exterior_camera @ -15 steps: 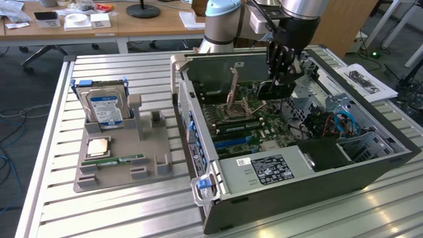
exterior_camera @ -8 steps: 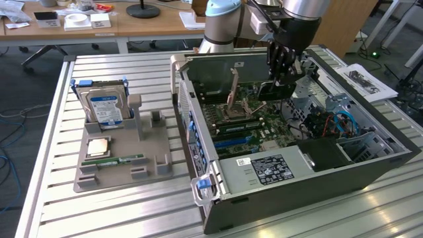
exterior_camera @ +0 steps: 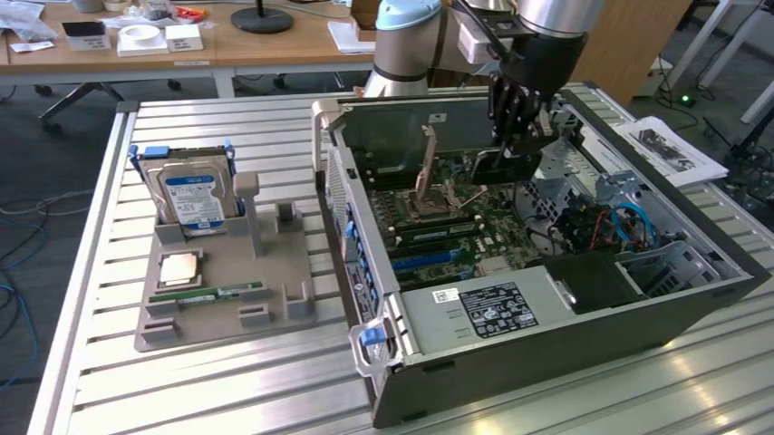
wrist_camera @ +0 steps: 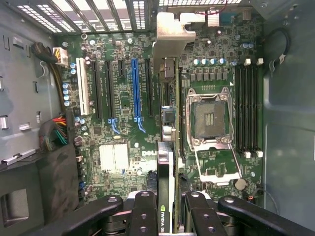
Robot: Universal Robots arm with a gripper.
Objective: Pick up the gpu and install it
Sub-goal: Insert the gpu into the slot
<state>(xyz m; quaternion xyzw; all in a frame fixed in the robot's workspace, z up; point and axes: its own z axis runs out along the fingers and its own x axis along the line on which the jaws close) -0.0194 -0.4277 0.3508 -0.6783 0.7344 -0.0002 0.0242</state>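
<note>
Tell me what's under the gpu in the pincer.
The motherboard lies below the gpu, held edge-on in the pincer: blue slot on one side, open CPU socket on the other. The strip of board directly beneath the card is covered.

Slim dark gpu (wrist_camera: 167, 162) with silver end bracket is gripped upright, edge-on, by the end effector (wrist_camera: 170, 209), suspended over the motherboard (wrist_camera: 123, 147).

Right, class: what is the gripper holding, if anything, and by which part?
The thin dark graphics card, edge-on, with a silver metal end bracket. The gripper clamps its flat faces near the end away from that bracket.
</note>
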